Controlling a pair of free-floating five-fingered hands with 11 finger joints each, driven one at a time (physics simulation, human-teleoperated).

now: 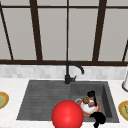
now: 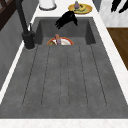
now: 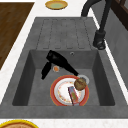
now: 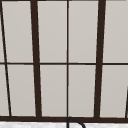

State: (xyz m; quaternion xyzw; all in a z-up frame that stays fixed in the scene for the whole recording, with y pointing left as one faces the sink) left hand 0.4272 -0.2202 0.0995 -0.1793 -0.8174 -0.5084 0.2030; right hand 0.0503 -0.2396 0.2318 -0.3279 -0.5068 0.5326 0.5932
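Over the right-hand basin of the sink (image 1: 45,100), in the front view, the left hand (image 1: 91,94) shows as a small dark shape just behind an orange-rimmed plate (image 1: 88,108). The plate lies flat on the basin floor, so the round brown food (image 1: 85,100) on it sits steady. The right hand (image 1: 98,117) hangs at the sink's front edge, near the plate and touching nothing. A big red ball (image 1: 67,115) sits in front of the draining board, with a black faucet (image 1: 68,75) behind and a yellow plate (image 1: 2,99) on the counter at the far left.

From the left side, the left hand (image 2: 66,19) floats well above the plate (image 2: 65,42), its fingers hanging straight and slightly apart, closed on nothing. The right hand (image 2: 118,6) is off beyond the counter's front edge, fingers loose and apart, which suits a hand left idle. Another yellow plate (image 2: 80,8) lies on the far counter.

From the right side, the left hand (image 3: 58,62) has its fingers laid together and stretched toward the brown food (image 3: 80,84), the thumb dropped apart below them. They appear to stop short of it, though whether they touch cannot be told. A small packet (image 3: 73,95) lies beside the food on the plate (image 3: 53,91).

Higher up, the upper view has a dark-framed window (image 4: 36,62) and the faucet's top (image 4: 75,121).
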